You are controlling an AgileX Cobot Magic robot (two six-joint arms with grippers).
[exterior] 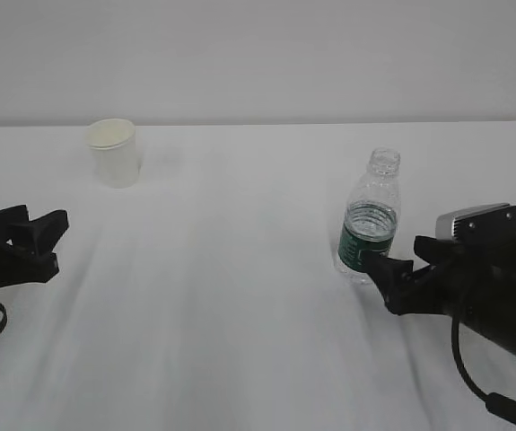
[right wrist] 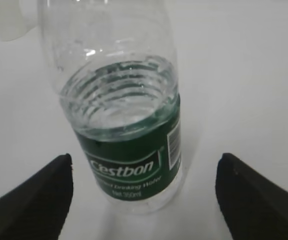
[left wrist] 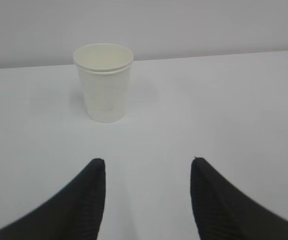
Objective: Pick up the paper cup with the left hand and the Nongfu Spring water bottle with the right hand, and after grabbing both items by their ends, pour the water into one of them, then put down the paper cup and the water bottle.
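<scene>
While the left hand [exterior: 47, 235] is waiting with jaws apart, the paper cup [exterior: 114, 153] is standing at its one o'clock, and the right hand [exterior: 379, 268], jaws spread wide and gripping nothing, is sitting just beside the upright water bottle [exterior: 370, 218] at its eleven o'clock.

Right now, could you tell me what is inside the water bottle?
Clear water fills the lower part of the water bottle, up to about the label's top edge; above it is empty. The green label hides what lies behind it.
</scene>
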